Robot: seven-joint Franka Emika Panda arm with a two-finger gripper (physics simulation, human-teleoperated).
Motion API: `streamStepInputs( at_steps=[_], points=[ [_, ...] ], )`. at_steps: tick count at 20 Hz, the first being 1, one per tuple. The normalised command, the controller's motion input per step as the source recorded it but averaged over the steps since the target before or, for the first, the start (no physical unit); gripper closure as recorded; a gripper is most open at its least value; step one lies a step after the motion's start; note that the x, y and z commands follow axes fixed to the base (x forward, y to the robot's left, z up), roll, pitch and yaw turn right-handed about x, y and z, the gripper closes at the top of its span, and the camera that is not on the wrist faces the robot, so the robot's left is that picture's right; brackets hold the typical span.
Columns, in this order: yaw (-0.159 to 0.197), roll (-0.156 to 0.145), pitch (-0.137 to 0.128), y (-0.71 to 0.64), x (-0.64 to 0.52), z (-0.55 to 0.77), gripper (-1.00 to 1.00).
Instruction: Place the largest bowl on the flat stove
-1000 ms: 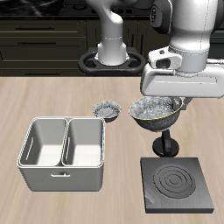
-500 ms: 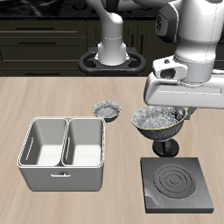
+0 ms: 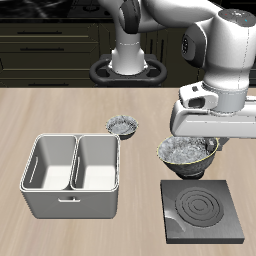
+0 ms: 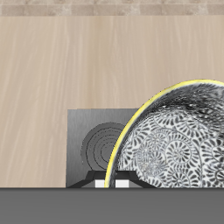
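The largest bowl (image 3: 186, 152), grey-white speckled with a yellow rim, hangs in the air, held at its rim by my gripper (image 3: 208, 142), which is shut on it. It sits just above the far edge of the flat stove (image 3: 203, 209), a black square plate with a ring burner. In the wrist view the bowl (image 4: 175, 136) fills much of the frame, with the stove (image 4: 92, 140) partly hidden behind it and the fingertips (image 4: 122, 184) at its rim. The smallest speckled bowl (image 3: 123, 125) rests on the table farther back.
A grey double-compartment bin (image 3: 75, 176) stands on the table beside the stove. The robot's base (image 3: 128, 55) is at the table's back. A dark knob-like shape (image 3: 189, 171) shows under the bowl at the stove's far edge.
My gripper has carried the largest bowl toward the table's front edge and lower, closer over the stove. The small bowl and bin have not moved.
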Motion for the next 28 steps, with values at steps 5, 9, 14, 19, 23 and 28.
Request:
streamStepInputs(
  at_steps=[5,9,14,19,23,28],
  points=[
    [-0.011,0.009,0.050,0.06,0.03,-0.36,1.00],
    [0.007,-0.006,0.059,0.06,0.04,-0.45,1.00],
    [0.042,0.004,0.042,0.12,0.06,-0.41,1.00],
    [0.032,0.026,0.011,0.17,0.02,-0.24,1.00],
    [0.022,-0.048,0.026,-0.01,0.05,-0.21,1.00],
    [-0.007,-0.012,0.021,-0.04,0.08,-0.02,-1.00]
  ],
)
